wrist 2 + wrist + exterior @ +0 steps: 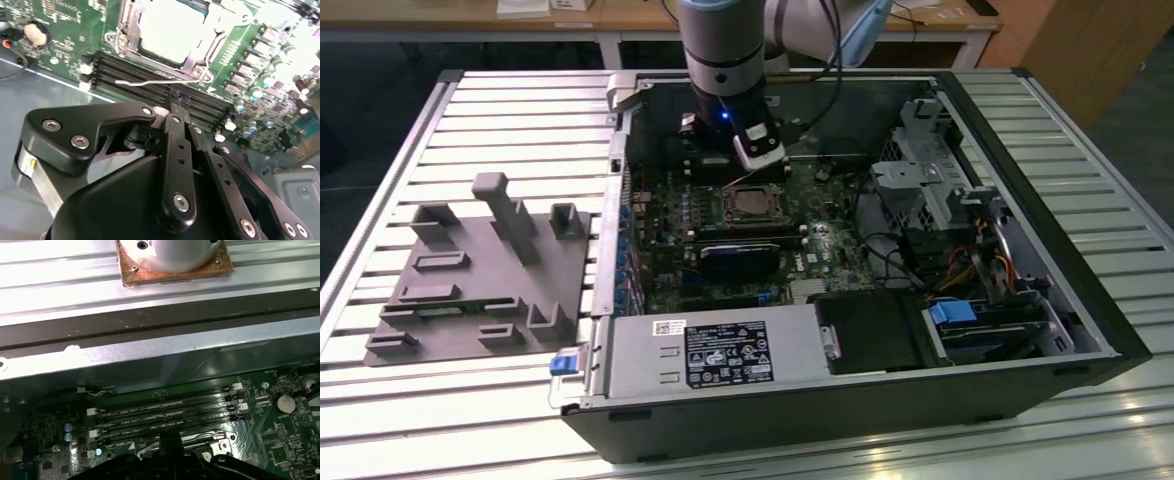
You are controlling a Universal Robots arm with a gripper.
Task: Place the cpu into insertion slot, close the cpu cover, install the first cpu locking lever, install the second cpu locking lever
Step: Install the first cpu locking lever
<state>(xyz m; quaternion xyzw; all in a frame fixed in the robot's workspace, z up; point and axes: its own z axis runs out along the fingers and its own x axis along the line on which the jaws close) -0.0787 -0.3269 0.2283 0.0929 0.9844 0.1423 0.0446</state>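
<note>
The cpu (170,27), with its bright silvery top, lies in the insertion slot (750,203) on the green board. The cpu cover (197,60), a silver frame, lies flat around it. A thin wire locking lever (150,81) sticks out along the socket's edge over the black memory slots (130,70). My gripper (173,101) hangs just short of that lever, its black fingers (175,135) pressed together with nothing between them. In the exterior view the gripper (755,170) sits just behind the socket. In the first wrist view its tip (170,442) is over the memory slots, beside the wire lever (200,434).
The open computer case (1067,260) stands on a slatted metal table (520,110). A grey fixture (487,270) with pegs lies at the exterior view's left. The power supply (714,355), drive cage (927,180) and cables (894,250) crowd the case around the board.
</note>
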